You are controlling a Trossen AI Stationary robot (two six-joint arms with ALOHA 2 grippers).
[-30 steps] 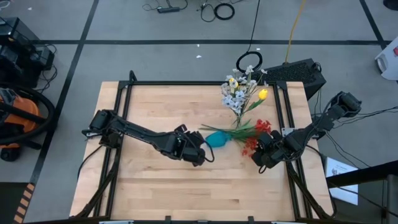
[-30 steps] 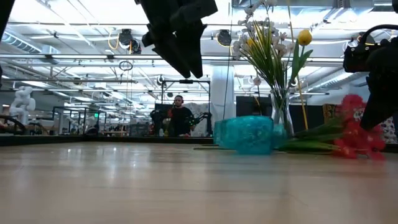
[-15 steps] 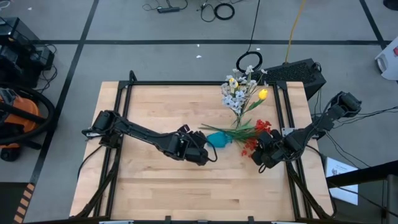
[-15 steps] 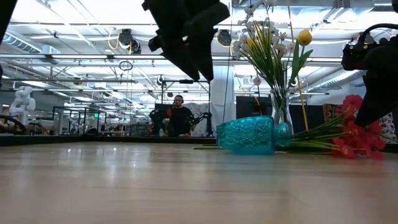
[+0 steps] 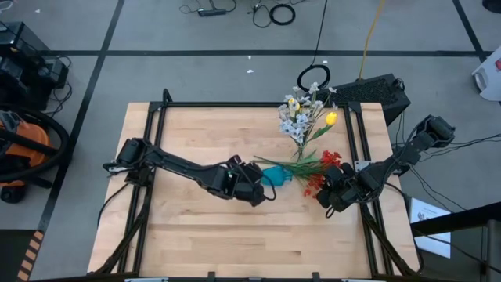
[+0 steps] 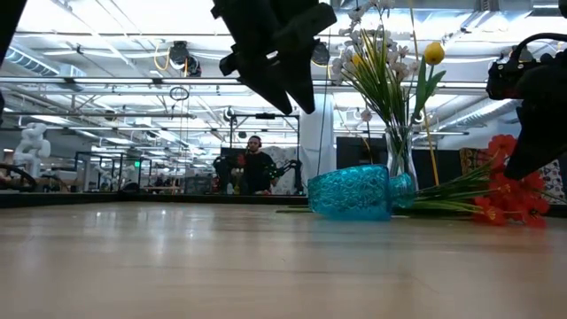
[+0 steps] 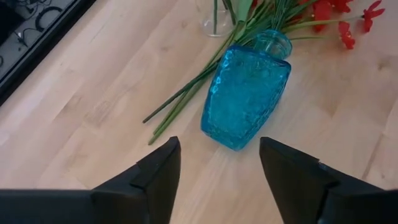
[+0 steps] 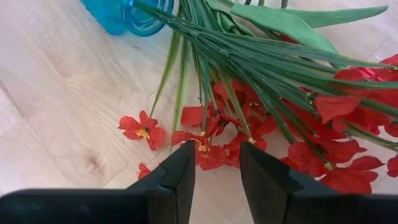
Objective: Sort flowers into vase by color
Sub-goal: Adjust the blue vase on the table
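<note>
A blue glass vase [image 7: 245, 96] lies on its side on the table [image 5: 196, 235]. My left gripper [image 7: 217, 174] hangs open above its base end. Red flowers [image 8: 236, 134] lie flat beside it, and their green stems [image 7: 183, 102] run along the vase's side past its neck. My right gripper [image 8: 217, 177] hovers open just over the red blossoms. A clear vase [image 6: 399, 164] stands upright behind, holding whitish sprigs and a yellow tulip [image 5: 330, 119].
Black frame rails [image 5: 149, 157] run along the table's left and right sides. A dark box [image 5: 376, 92] sits at the far right corner. The near half of the table is bare wood. A person [image 6: 255, 168] sits far off in the room.
My left gripper has edged toward the table's right edge, closer to the blue vase. The blue vase has shifted a little where it lies. My right gripper has kept still.
</note>
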